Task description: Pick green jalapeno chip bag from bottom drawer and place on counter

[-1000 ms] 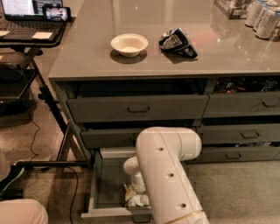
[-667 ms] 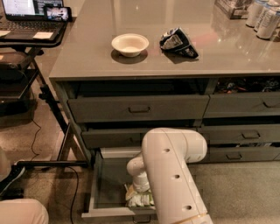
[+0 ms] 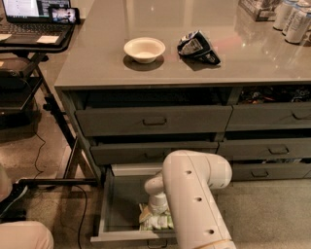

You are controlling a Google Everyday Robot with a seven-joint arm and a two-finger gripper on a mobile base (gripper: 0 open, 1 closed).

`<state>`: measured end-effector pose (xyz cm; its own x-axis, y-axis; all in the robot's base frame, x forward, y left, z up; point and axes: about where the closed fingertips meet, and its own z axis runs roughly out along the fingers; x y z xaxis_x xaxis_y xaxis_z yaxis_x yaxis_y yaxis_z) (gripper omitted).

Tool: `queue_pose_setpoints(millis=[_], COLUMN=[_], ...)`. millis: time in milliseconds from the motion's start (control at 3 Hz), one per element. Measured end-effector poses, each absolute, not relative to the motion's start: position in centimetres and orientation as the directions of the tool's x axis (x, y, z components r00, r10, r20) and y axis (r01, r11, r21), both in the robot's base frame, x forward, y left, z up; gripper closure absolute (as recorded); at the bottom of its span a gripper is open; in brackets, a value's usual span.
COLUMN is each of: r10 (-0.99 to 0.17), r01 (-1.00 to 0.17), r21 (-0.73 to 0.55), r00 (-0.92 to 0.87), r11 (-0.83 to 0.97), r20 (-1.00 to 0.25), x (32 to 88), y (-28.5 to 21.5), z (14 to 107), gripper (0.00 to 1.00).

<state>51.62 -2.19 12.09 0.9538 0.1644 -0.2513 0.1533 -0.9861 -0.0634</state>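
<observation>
The bottom drawer (image 3: pixel 116 204) is pulled open at the lower left of the grey cabinet. The green jalapeno chip bag (image 3: pixel 156 221), pale green and white, lies at the drawer's front right, partly hidden by my white arm. My gripper (image 3: pixel 157 210) reaches down into the drawer right over the bag; my arm hides its fingers. The counter (image 3: pixel 194 68) spreads above, glossy grey-beige.
On the counter stand a white bowl (image 3: pixel 144 49), a dark blue-black and silver snack bag (image 3: pixel 197 46) and cans (image 3: pixel 291 19) at the far right. A black side table with a laptop (image 3: pixel 34 14) stands left, with cables on the floor. Two closed drawers (image 3: pixel 154 120) sit above.
My arm has shifted slightly to the right over the open drawer. The bag and the drawer have not visibly moved.
</observation>
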Motion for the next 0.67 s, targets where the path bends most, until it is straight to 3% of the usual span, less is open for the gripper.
queue_pose_setpoints(millis=[333,667], r10=[0.141,0.113], r01=[0.132,0.110], r21=[-0.052,-0.027], r00=[0.954,0.957], r11=[-0.990,-0.994], r20=[-0.266,-0.267], x=[52.02,52.19], y=[-2.42,-2.71], z=[10.44,9.85], gripper=[0.02,0.20])
